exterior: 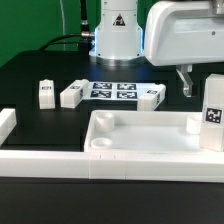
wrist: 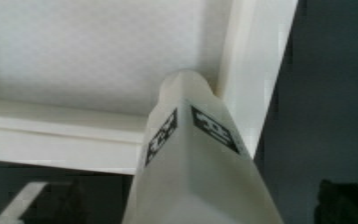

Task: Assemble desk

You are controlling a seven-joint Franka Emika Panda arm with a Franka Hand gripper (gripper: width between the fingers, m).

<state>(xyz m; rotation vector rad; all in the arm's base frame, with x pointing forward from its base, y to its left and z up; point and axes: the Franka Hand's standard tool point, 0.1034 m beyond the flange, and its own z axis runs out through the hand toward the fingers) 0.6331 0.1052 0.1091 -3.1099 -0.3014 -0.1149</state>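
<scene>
My pincer is mostly open, and the stiff, light, slick-looking desk leg [exterior: 213,112], upright at the desk top's [exterior: 150,135] corner by the exterior frame's right edge, wants gripping midway across its flat sides.

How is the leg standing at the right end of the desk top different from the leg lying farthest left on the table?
The standing leg is upright; the far-left leg lies flat on its side. The standing leg is at the right end of the desk top in the exterior view; the far-left leg rests on the black table, apart from the desk top. Both are white square bars with black-and-white tags.
</scene>
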